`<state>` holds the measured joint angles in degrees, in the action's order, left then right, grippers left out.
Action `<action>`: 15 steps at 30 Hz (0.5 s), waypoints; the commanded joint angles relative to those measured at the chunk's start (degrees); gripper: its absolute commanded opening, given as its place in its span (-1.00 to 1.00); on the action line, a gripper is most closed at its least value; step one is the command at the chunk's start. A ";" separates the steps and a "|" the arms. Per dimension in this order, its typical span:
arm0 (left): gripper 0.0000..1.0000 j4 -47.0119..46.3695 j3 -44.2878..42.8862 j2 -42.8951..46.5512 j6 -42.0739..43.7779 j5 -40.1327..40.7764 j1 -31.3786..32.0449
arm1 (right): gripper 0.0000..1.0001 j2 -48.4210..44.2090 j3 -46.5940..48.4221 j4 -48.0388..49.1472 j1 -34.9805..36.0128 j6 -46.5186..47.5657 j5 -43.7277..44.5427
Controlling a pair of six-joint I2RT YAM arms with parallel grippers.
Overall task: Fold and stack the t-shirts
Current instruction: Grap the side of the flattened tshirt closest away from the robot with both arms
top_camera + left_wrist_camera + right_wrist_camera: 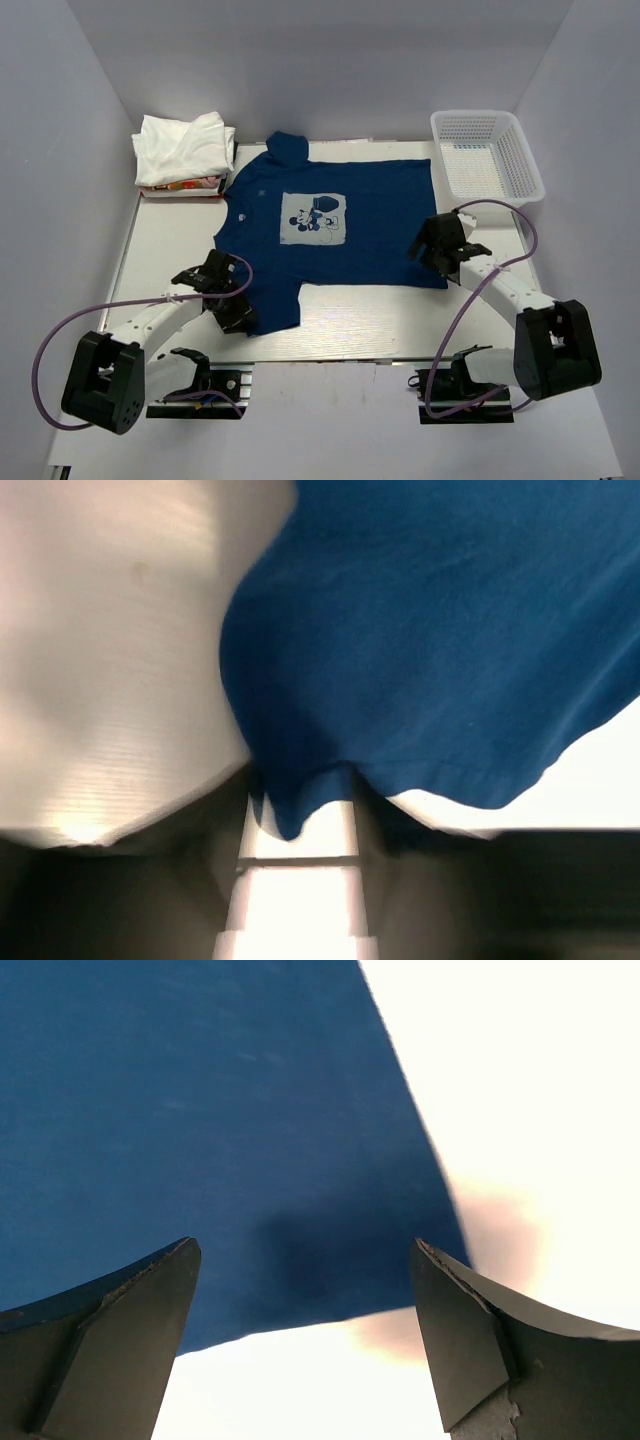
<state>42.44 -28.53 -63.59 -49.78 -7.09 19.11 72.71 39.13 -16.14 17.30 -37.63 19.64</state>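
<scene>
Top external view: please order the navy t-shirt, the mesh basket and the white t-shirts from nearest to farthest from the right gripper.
1. navy t-shirt, its hem corner under the right gripper.
2. mesh basket, far right corner.
3. white t-shirts, far left corner.

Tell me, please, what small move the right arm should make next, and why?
Probably lower the right gripper and close its fingers on the near hem corner of the navy tee. The fingers stand wide open with that corner lying between them, not yet gripped, while the left gripper is at the sleeve with fabric over one finger.
</scene>
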 commanded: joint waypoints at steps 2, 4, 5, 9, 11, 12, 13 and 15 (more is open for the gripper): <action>-0.65 -1.30 2.43 -1.62 0.99 -1.87 1.10 | 0.81 2.00 1.12 -3.81 -1.56 -2.28 2.61; -1.00 -1.30 2.43 -1.01 1.00 -3.28 1.10 | 0.81 2.44 1.12 -4.68 -1.83 -1.75 2.07; -1.00 -1.30 2.43 -1.01 1.52 -3.28 1.10 | 0.81 2.35 0.95 -5.21 -2.09 -1.57 1.64; -1.00 0.01 -0.46 -0.39 2.23 -1.88 1.10 | 0.81 0.60 -1.07 -6.10 -3.15 -1.13 2.42; -1.00 0.02 -1.25 0.13 2.76 -1.87 1.10 | 0.75 0.33 -2.57 -5.05 -3.85 -0.09 1.37; -1.00 0.02 -2.13 0.14 2.76 -1.87 1.10 | 0.71 0.42 -2.92 -3.91 -4.20 -0.08 0.85; -1.00 0.02 -2.66 0.14 3.28 -1.87 1.10 | 0.71 0.77 -3.36 -3.72 -4.38 0.18 0.06; -1.00 -0.85 -3.54 1.19 3.81 -3.80 1.10 | 0.67 2.52 -3.36 -2.49 -4.73 0.80 -1.78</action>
<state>42.24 -29.17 -64.45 -47.48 -9.87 20.01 74.50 36.18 -20.49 13.17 -37.71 19.62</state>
